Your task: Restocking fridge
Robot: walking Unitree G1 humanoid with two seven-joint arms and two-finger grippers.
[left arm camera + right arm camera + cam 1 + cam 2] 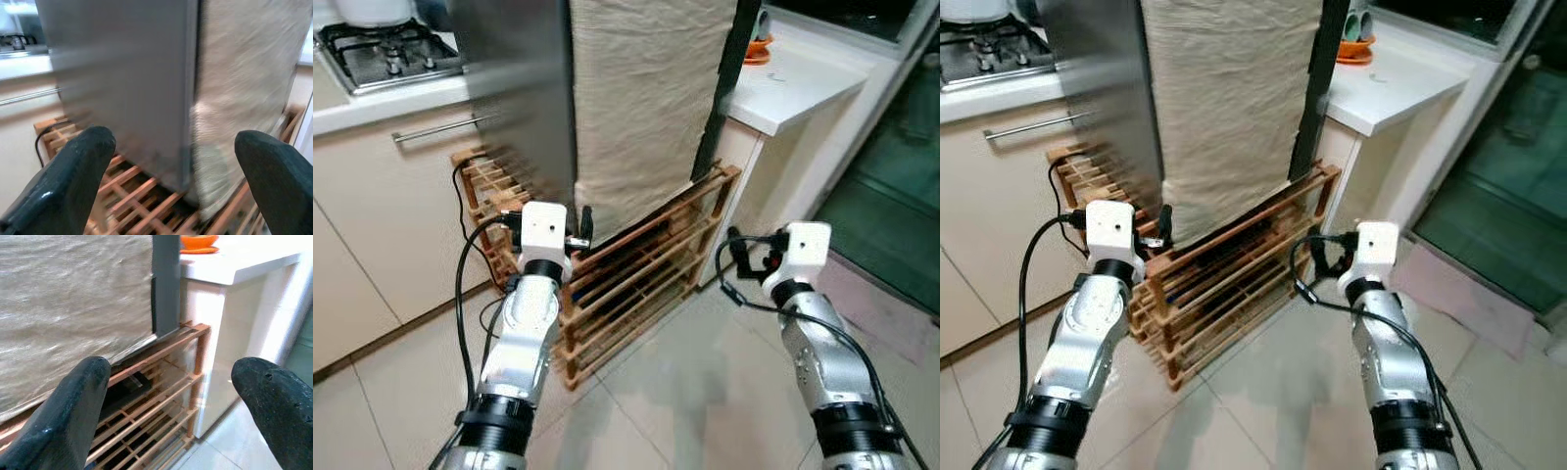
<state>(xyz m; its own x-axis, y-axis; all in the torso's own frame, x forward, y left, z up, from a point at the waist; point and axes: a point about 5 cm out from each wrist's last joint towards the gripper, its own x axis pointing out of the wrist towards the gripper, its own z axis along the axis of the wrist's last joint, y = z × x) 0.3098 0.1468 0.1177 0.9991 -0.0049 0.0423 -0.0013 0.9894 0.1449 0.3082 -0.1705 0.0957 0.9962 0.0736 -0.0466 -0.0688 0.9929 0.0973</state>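
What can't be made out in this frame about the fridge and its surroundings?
- Fridge front: hidden by the beige cloth; no door or handle visible, and its top is cut off in both eye views.
- Wooden rack contents: a dark item seen between slats in the right wrist view, too shadowed to identify.
- Left wrist view: motion blur smears the fridge's surfaces.
- Orange item on the counter: too small, partly hidden by the fridge.

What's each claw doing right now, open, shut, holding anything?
Left claw: open, holding nothing, raised toward the fridge on the wooden rack.
Right claw: open, holding nothing, facing the rack's right end.
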